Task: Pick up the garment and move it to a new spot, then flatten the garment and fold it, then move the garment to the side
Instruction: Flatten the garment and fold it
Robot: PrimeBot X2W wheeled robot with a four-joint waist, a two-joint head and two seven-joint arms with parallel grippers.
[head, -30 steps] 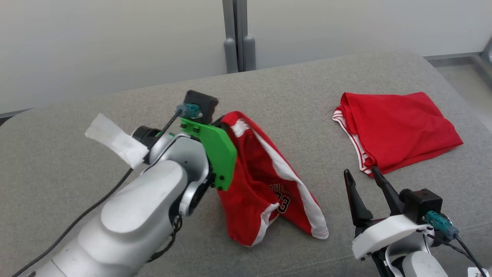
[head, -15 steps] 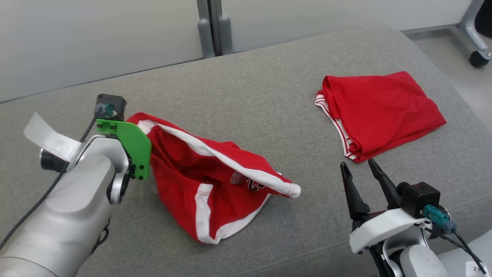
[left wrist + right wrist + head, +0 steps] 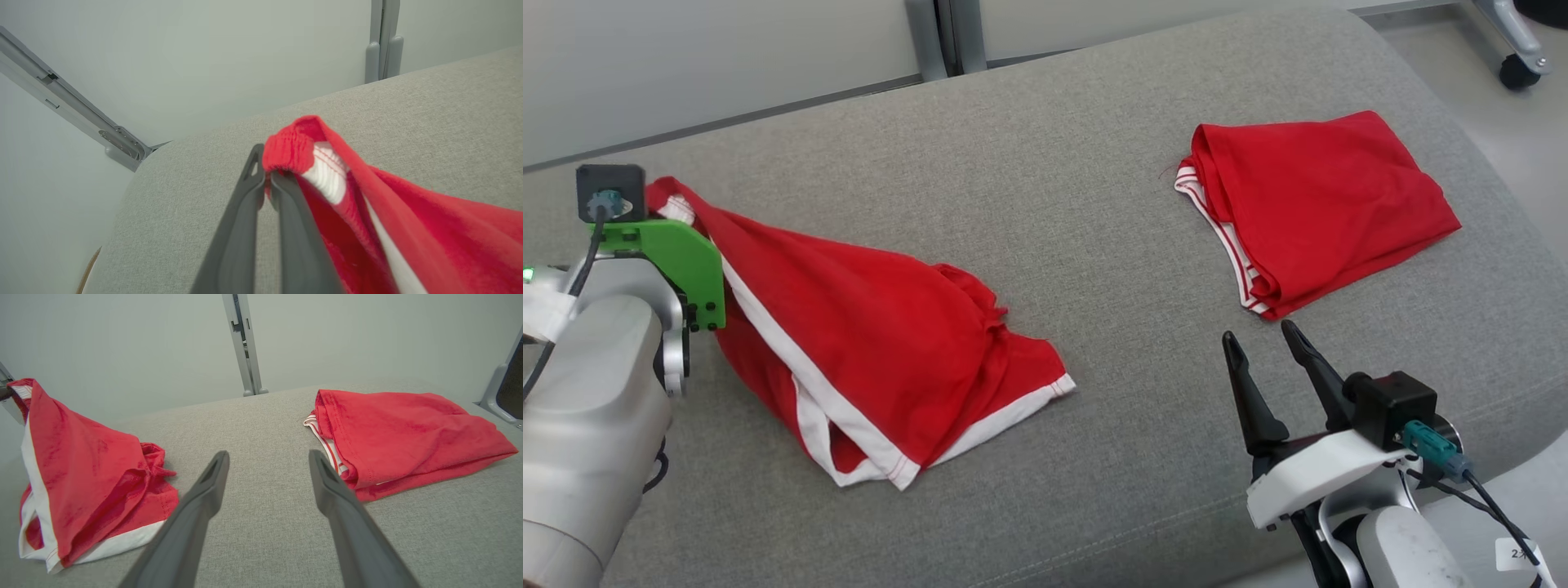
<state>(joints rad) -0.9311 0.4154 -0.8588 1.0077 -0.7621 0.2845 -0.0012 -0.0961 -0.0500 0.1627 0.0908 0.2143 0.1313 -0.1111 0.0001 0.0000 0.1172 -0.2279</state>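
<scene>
Red fabric with white trim: the garment (image 3: 866, 327) hung from the left pincer (image 3: 267, 163), whose two dark fingers were closed on a bunch of the ribbed waistband (image 3: 292, 149). That corner was raised at the left of the grey cushion (image 3: 1045, 147). The rest sloped down and lay crumpled on the cushion, its white-edged hem toward the middle. The right pincer (image 3: 1259, 331) stood open and empty at the near right, apart from both cloths. A second red garment (image 3: 1331, 204), folded, lay well apart at the far right.

Judged stage: relocation, with flattening and folding not yet begun.

Hazards: the hold took only a small fold of waistband near the fingertips, so drag from the trailing cloth on the rough upholstery could pull it free. Suspension from one point also let the cloth collapse on itself. If set down so, layers would probably be trapped, and the flattening would need more pulls. A set-down close to the cushion's left edge could let cloth slide off.
</scene>
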